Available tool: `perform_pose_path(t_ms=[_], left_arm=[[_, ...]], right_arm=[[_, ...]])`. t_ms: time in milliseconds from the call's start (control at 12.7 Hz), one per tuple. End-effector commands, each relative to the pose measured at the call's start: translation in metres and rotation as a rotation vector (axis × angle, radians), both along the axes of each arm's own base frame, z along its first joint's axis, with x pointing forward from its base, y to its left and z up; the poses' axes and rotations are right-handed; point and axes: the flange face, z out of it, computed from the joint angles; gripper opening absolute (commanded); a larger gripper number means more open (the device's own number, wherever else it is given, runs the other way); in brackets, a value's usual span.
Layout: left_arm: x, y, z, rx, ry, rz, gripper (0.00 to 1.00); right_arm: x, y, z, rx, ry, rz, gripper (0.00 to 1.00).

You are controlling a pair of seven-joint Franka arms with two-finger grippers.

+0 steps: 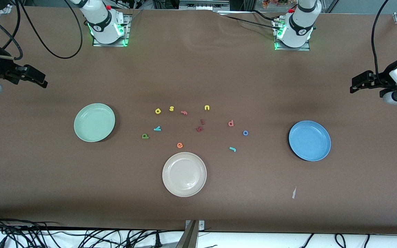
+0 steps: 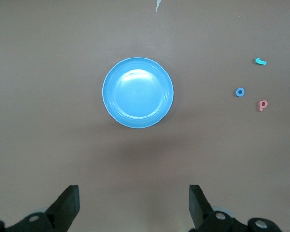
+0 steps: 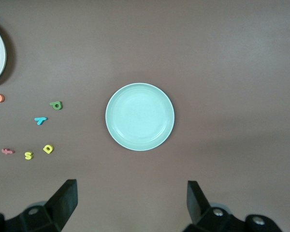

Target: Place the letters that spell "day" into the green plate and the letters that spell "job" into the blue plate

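The green plate [image 1: 94, 122] [image 3: 139, 116] lies toward the right arm's end, the blue plate [image 1: 309, 140] [image 2: 138, 92] toward the left arm's end. Between them are scattered the olive "d" [image 1: 145, 136] [image 3: 56, 105], yellow "a" [image 1: 158, 111] [image 3: 48, 149], teal "y" [image 1: 157, 128] [image 3: 40, 120], teal "j" [image 1: 232, 149] [image 2: 260, 61], blue "o" [image 1: 245, 133] [image 2: 240, 92] and salmon "b" [image 1: 231, 123] [image 2: 262, 105]. Both plates hold nothing. My right gripper [image 1: 41, 80] [image 3: 132, 198] hangs open over bare table beside the green plate. My left gripper [image 1: 355, 84] [image 2: 134, 200] hangs open beside the blue plate.
A beige-white plate [image 1: 184, 174] sits nearer the front camera than the letters. Other letters lie in the cluster: yellow "s" [image 1: 171, 108], yellow "u" [image 1: 207, 107], salmon "f" [image 1: 184, 112], orange "e" [image 1: 180, 145], two dark red ones [image 1: 200, 126]. A paper scrap [image 1: 294, 193] lies near the blue plate.
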Motion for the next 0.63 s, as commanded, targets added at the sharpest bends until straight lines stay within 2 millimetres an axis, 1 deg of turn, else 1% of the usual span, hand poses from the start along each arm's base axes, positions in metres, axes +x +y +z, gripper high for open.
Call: perform_pose_path(t_ms=[0, 553], left_arm=[[-0.0013, -0.0010, 0.0008, -0.006, -0.008, -0.008, 1.00], [-0.0008, -0.0020, 0.0007, -0.009, -0.008, -0.020, 1.00]], right_arm=[[-0.0044, 0.0027, 0.0056, -0.017, -0.002, 0.019, 1.00], [-0.0044, 0.0036, 0.0063, -0.017, -0.003, 0.021, 1.00]])
